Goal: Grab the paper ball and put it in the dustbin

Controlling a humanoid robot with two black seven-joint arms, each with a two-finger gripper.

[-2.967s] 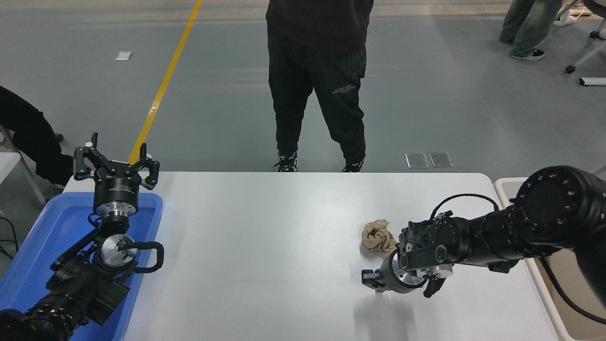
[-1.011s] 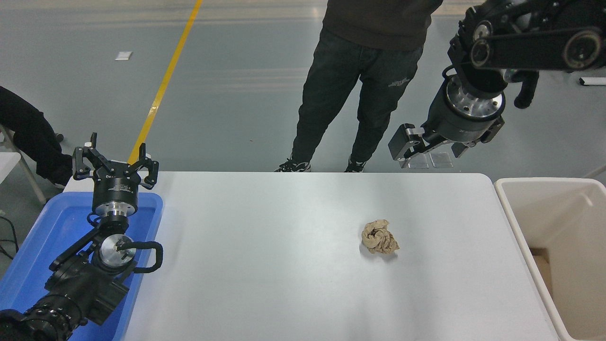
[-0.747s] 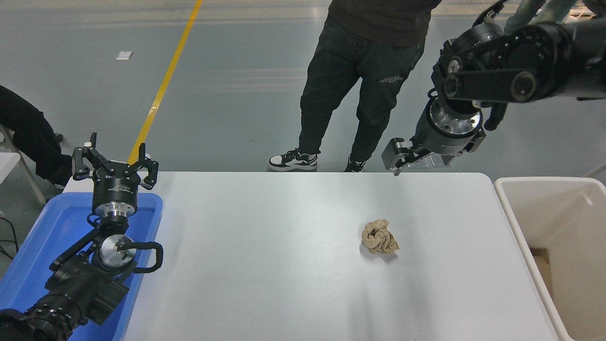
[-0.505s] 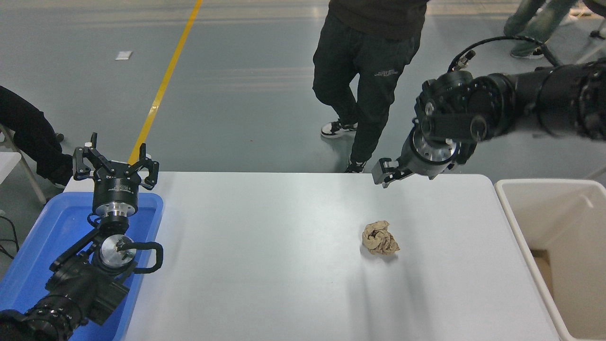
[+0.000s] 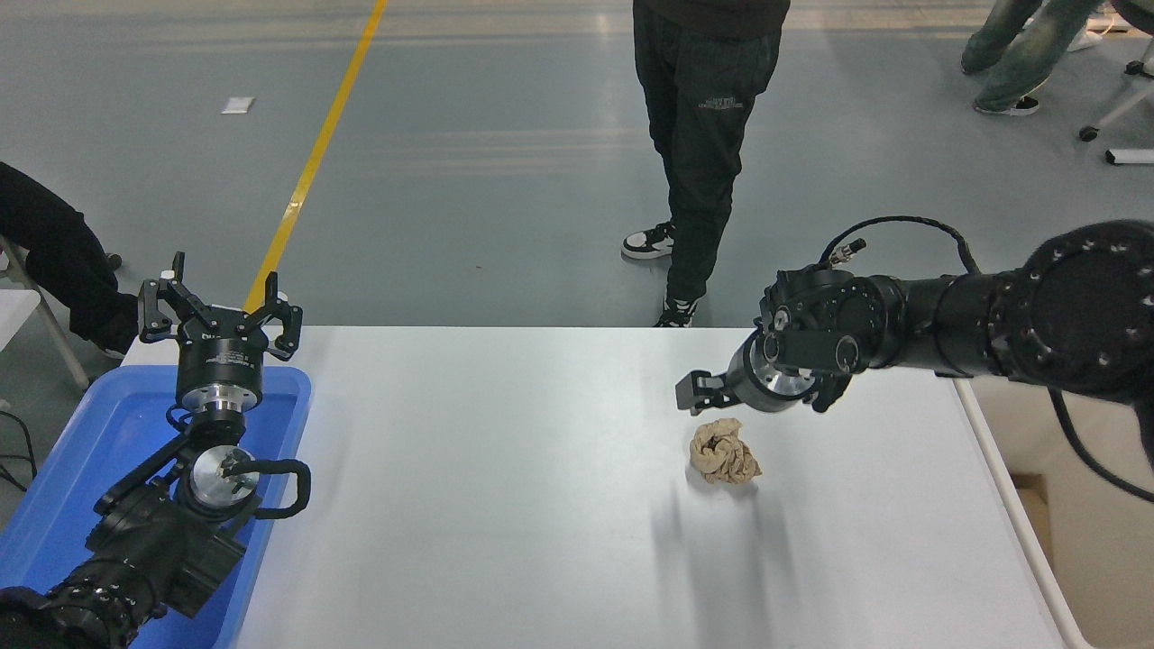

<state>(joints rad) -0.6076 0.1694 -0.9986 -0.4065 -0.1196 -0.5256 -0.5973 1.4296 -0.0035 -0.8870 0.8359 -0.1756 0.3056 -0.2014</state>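
Observation:
The tan crumpled paper ball (image 5: 724,453) lies on the white table (image 5: 505,505), right of the middle. My right gripper (image 5: 755,404) hangs open just above and behind the ball, not touching it, with its arm coming in from the right edge. The cream dustbin (image 5: 1095,559) stands off the table's right end, its top half hidden by my right arm. My left gripper (image 5: 221,302) is open and parked at the lower left over the blue tray.
A shallow blue tray (image 5: 81,451) sits at the table's left end. A person (image 5: 703,135) stands beyond the far edge near the middle. Another person's legs (image 5: 1010,54) show at top right. A dark-clothed person (image 5: 45,261) sits at the left edge.
My right arm swung down from high over the far right edge to just above the paper ball. The ball has not moved. The standing person has stepped back. The left arm stayed still.

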